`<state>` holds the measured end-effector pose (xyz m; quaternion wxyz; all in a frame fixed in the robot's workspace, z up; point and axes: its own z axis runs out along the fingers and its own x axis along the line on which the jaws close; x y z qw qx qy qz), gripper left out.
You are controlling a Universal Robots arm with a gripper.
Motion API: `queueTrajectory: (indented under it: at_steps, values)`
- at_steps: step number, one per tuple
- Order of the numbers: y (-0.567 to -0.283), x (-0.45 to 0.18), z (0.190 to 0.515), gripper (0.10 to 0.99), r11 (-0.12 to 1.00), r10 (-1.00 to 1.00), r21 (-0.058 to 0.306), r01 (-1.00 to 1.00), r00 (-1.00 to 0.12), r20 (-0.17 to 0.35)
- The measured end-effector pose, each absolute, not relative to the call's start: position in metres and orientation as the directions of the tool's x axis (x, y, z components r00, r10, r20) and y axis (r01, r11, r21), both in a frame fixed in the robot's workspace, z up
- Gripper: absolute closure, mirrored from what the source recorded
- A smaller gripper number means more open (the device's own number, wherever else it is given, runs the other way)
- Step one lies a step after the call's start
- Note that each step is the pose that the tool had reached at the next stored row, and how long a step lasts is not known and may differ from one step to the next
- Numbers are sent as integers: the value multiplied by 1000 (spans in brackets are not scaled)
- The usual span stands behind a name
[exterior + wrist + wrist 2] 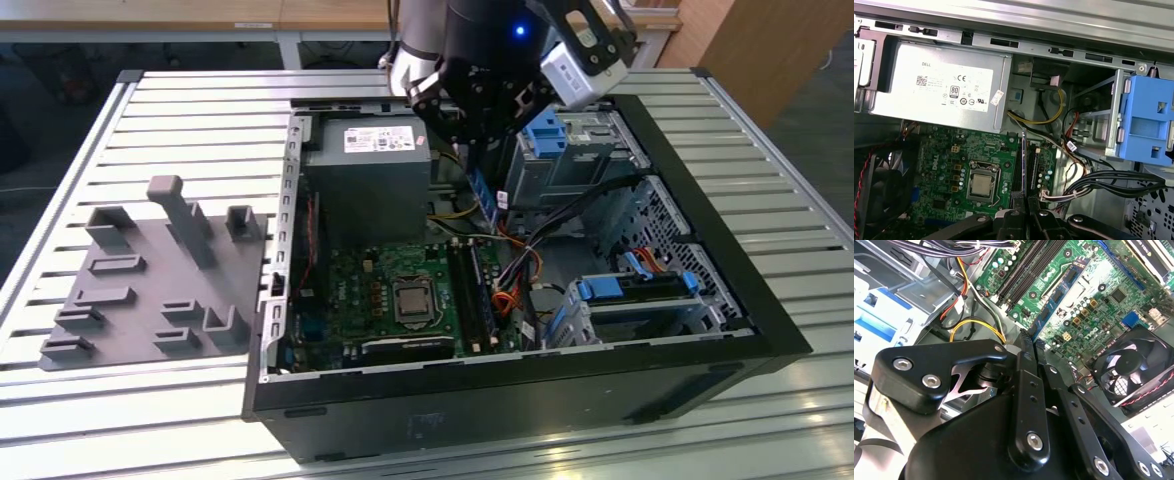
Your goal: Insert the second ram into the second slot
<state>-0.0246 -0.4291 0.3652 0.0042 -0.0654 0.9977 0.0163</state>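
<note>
My gripper [481,165] hangs over the open computer case [694,250], shut on the second ram [486,192], a thin blue-green strip pointing down toward the motherboard [387,290]. In the first wrist view the ram [1025,160] shows edge-on, running out from the gripper [1025,212] in line with the dark memory slots [1017,167]. In the second wrist view the black fingers [1024,370] clamp the strip [1048,309], which stretches away beside the long black slots [1029,265]. The ram is still above the slots [474,285], not touching them.
A grey power supply [367,165] sits beside the gripper, with yellow, black and red cables [1039,117] near the slots. Blue drive brackets [547,130] [627,290] lie toward the exterior view's right. The processor socket [981,185] and a fan [1126,372] lie to one side of the slots. A grey holder fixture [147,285] rests on the slatted table.
</note>
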Motion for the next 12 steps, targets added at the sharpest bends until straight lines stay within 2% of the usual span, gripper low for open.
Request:
queueTrajectory:
  at_steps: [12]
  values:
    - [-429, -25, 362, 949, 991, -130, 32, -131, -991, -11]
